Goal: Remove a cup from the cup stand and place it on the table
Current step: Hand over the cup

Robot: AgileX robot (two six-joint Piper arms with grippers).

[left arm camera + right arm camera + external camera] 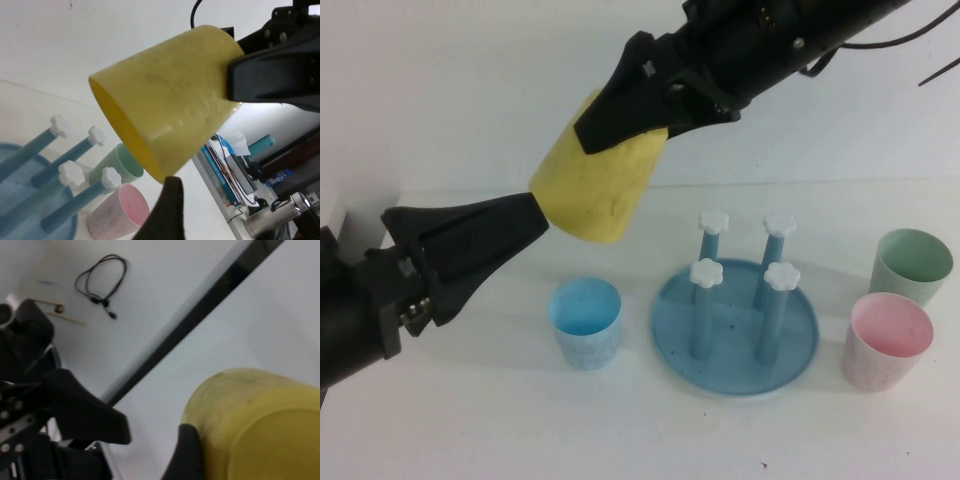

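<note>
Right gripper (625,125) clamped on raised yellow cup (595,190); left gripper (525,222) closed, tip against cup.

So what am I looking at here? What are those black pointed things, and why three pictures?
The black shapes are two robot arms, each ending in a gripper. One picture looks down from a raised camera; the other two come from cameras on each arm's wrist. The right gripper is shut on a plain yellow plastic tumbler, holding it tilted in the air. The left gripper reaches toward the tumbler's open end, close to its rim. On the white table stands a round blue plastic cup stand with four white-capped posts, all bare. To its left sits a light blue cup; to its right sit a pink cup and a pale green cup.
</note>
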